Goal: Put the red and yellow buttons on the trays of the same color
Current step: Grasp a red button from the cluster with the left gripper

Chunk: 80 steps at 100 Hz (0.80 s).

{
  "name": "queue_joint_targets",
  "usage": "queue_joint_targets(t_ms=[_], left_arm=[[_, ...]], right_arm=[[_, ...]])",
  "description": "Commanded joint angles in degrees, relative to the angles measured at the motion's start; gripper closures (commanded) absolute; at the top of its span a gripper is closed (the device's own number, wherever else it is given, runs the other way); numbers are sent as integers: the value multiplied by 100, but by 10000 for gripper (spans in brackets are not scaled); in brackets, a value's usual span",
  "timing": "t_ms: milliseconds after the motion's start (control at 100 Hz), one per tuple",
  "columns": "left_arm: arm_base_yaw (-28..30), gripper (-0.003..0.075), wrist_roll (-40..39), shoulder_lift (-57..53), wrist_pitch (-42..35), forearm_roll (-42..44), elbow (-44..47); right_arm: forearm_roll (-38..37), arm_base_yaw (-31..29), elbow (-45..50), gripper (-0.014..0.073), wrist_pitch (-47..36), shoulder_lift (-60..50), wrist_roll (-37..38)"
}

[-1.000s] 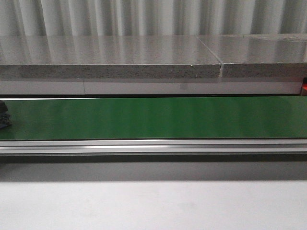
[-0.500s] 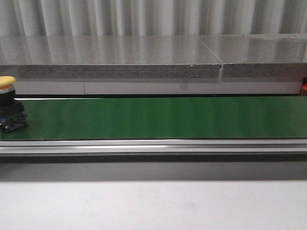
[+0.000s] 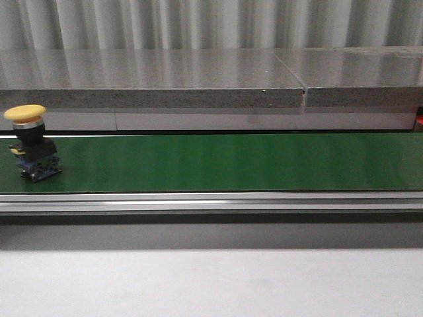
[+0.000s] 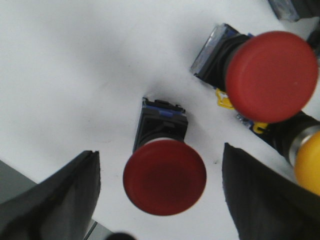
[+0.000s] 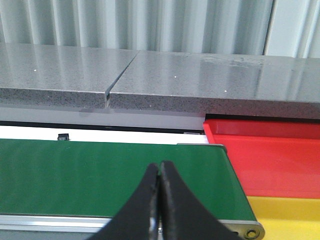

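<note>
Jaws of the left gripper (image 4: pixel 160 200) are spread wide either side of a red mushroom-head push button (image 4: pixel 164 176) standing on the white surface (image 4: pixel 75 75), touching nothing, while the right gripper (image 5: pixel 160 200) has its jaws pressed together, empty, in front of the green conveyor belt (image 5: pixel 100 175). A yellow mushroom-head push button (image 3: pixel 30 142) rides the belt's left end. Closing risk: a second red button (image 4: pixel 270 75) and a yellow cap (image 4: pixel 309 167) crowd nearby and could be knocked; the belt button may topple or pass unpicked, or land in the red tray (image 5: pixel 270 150) instead of the yellow tray (image 5: pixel 285 212).
</note>
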Motion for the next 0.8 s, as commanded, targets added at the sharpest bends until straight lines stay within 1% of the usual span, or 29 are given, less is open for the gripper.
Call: queue_joint_targets(t_ms=[0,90,280,400,510,790], left_arm=[[9,267,-53,-114,-126,-32,-158],[9,321,-53,-93,-236,-56,-158],[9,482,-53,-93,-298,-57,-158],[9,548,-53,-142,-298,-44,-158],[9,570,-13,-393,-276,-29,-147],[9,570,57,-1551,-35,-8,-147]], right_arm=[[-51,13,-108,661,-473,-18,-5],[-51,13,-108,661,-473,-18,-5],[-51,13,-108,661,-473,-18,-5],[-51,13,-108,661,-473,-18,-5],[-51,13,-108,661,-473,-18,-5],[-51,13,-108,661,-473,-18,-5]])
